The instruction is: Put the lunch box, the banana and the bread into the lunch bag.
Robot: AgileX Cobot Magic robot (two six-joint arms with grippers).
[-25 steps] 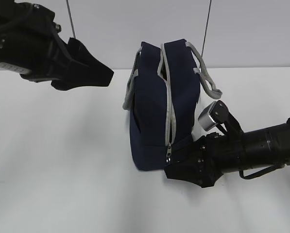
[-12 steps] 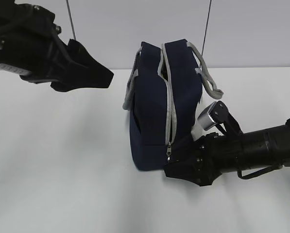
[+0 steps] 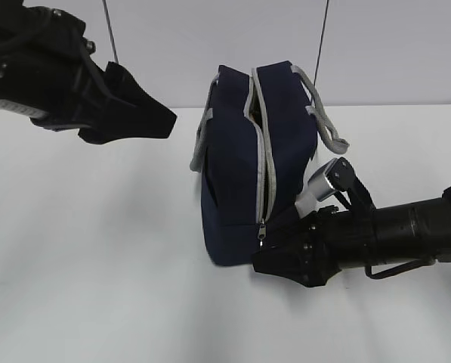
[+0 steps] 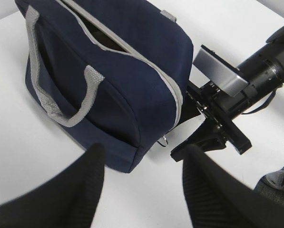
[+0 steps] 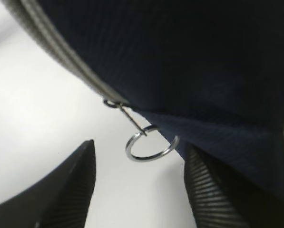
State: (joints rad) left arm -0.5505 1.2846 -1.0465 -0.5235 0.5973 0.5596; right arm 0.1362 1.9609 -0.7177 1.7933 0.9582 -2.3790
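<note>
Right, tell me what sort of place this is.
Probably a lab or test bench rather than a kitchen: a bare white table, a plain pale wall, and two black robot arms working around one lunch bag.

- We see open table (image 3: 97, 265) to the left of the bag (image 3: 236, 174).
- The right gripper (image 3: 274, 261) crowds the bag's lower right corner; its open jaws flank the zipper ring (image 5: 149, 145).
- The left gripper (image 3: 146, 117) hangs above the table, apart from the bag.
</note>
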